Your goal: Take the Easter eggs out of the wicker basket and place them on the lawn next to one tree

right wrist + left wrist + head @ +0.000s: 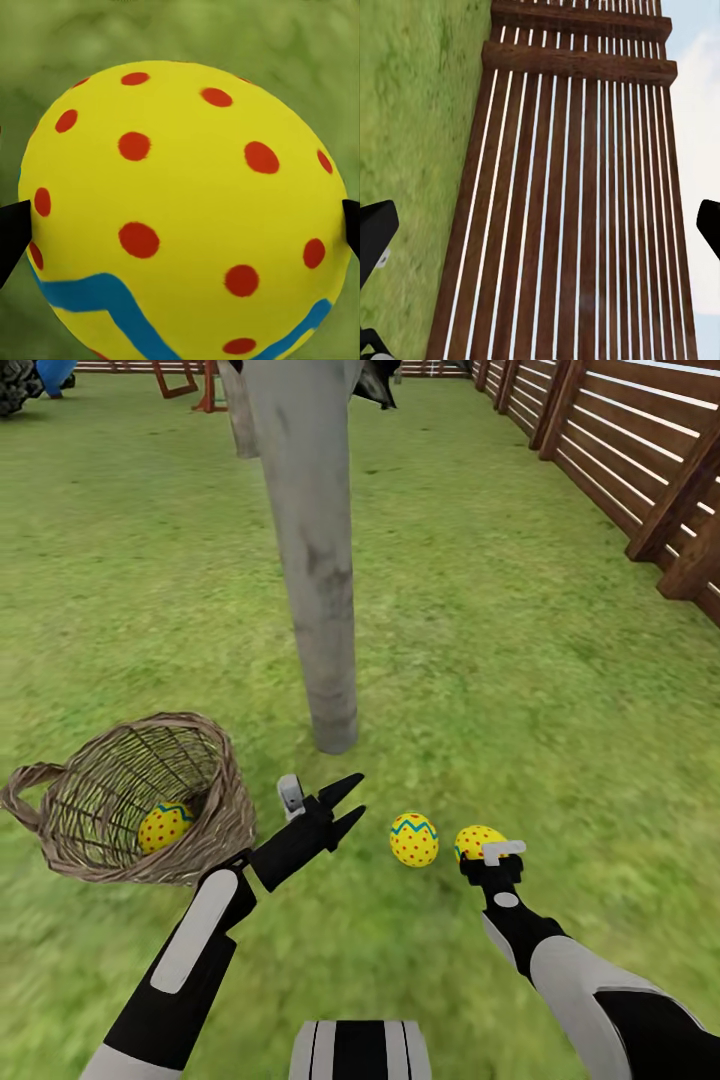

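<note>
Eggs: one (476,842) sits between my right jaws, fingertips at its sides, over the lawn (520,660) near the tree (310,580). Another (413,839) lies just beside; the third (163,826) remains in the basket (60,830). My left jaws stand wide, empty.

Head camera down over lawn (520,660), left wrist facing fence (577,187), right wrist close on egg (184,217)

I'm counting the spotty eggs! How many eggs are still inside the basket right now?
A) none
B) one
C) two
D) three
B: one egg lies inside the wicker basket, while a second egg sits on the lawn near the tree trunk, and the third egg is at the right gripper.
</note>
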Controlling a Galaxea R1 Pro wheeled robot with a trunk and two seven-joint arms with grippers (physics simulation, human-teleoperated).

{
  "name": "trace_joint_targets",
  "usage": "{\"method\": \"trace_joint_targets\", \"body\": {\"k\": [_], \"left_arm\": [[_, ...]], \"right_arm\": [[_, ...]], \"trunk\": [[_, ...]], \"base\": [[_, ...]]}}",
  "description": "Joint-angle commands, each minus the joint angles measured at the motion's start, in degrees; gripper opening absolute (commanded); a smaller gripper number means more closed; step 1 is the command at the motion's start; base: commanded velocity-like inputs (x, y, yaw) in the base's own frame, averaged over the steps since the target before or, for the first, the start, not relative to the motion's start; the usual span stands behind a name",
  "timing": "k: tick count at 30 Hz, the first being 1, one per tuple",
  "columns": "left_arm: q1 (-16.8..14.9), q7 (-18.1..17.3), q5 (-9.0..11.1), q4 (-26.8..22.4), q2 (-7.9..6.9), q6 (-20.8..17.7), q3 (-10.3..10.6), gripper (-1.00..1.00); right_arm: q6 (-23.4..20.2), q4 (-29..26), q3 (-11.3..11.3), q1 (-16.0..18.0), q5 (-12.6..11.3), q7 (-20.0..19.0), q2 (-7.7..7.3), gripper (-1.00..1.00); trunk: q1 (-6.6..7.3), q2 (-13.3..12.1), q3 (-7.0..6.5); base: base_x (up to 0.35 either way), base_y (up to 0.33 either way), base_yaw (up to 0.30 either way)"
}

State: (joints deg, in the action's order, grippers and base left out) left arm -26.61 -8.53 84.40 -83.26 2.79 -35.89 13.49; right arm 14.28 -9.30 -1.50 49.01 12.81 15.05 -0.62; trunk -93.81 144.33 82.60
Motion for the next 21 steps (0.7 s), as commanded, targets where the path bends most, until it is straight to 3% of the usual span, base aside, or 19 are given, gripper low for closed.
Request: {"method": "trace_joint_targets", "body": {"k": [1,6,21], "left_arm": [[-0.02,-0.08,0.12,0.02,0.07,-0.13,-0.04,1.0],[-0.02,0.03,-0.02,0.09,0.11,0.03,0.47,1.0],[-0.02,-0.08,-0.02,0.04,0.11,0.13,0.49,1.0]], "right_arm": [[0.13,0.07,-0.17,0.03,0.46,0.15,0.01,-1.0],[0.15,0.15,-0.17,0.03,0.47,0.15,0.09,-1.0],[0.19,0.16,-0.17,0.03,0.51,0.07,0.24,-1.0]], "trunk": [[0.01,0.01,0.03],[0.01,0.01,0.03],[0.01,0.01,0.03]], "base": [[0.022,0.0,0.014],[0.274,0.0,0.002],[0.079,-0.042,0.004]]}}
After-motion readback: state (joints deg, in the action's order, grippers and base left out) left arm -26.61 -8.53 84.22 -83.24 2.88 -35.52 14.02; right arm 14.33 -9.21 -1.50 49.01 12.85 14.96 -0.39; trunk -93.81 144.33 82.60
